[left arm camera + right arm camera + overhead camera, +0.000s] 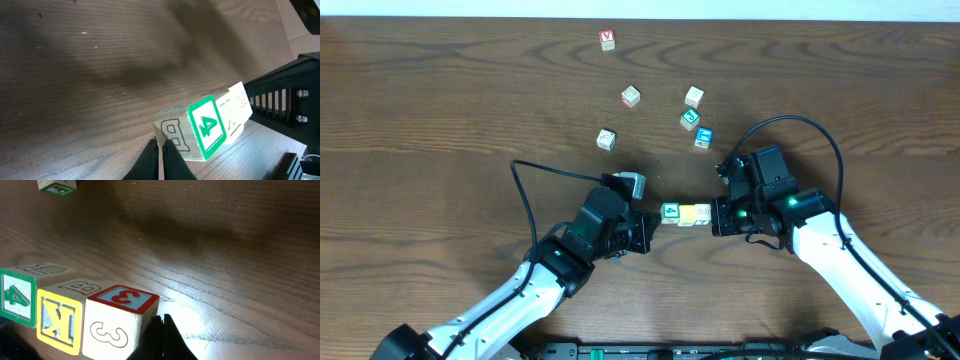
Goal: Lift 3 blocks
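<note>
Three blocks lie end to end in a short row: a green-bordered one with a green 4 (670,212) (206,125) (17,297), a yellow one with a K (688,213) (57,315), and a pale one with red 3s (702,214) (117,325). My left gripper (653,220) (161,144) is shut, its tips pressed against the green block's outer end. At the opposite end, my right gripper (717,218) (162,317) is shut too and touches the pale block. Nothing sits between either pair of fingers. Whether the row is clear of the table I cannot tell.
Loose cubes are scattered at the back of the wooden table (440,110): a red-marked one (608,39), pale ones (631,96) (694,96) (606,139), a teal-green one (690,119) and a blue one (703,137). Black cables arc over each arm.
</note>
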Available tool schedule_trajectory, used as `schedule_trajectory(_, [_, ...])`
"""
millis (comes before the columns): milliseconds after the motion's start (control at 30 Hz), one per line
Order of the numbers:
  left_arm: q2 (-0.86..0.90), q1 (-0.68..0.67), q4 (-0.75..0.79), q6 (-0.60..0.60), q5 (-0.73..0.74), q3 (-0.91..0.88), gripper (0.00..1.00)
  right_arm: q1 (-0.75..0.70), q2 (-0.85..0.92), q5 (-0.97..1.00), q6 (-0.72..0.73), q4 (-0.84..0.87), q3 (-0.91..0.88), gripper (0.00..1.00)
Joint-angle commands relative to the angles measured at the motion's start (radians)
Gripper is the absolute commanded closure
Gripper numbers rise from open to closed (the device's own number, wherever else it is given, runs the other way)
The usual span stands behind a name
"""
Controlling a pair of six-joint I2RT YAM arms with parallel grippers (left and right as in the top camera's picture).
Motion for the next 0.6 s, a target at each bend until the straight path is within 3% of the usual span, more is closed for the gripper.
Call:
schedule_trajectory(0, [-0.009, -0.016, 0.013, -0.005, 0.074, 0.010, 0.93, 0.050, -0.016, -0.135, -0.043, 0.012, 0.037, 0.99])
schedule_trajectory(567, [-0.009, -0.016, 0.013, -0.004, 0.093, 0.010, 0.92, 0.069, -0.018, -0.132, -0.066, 0.005, 0.068, 0.99])
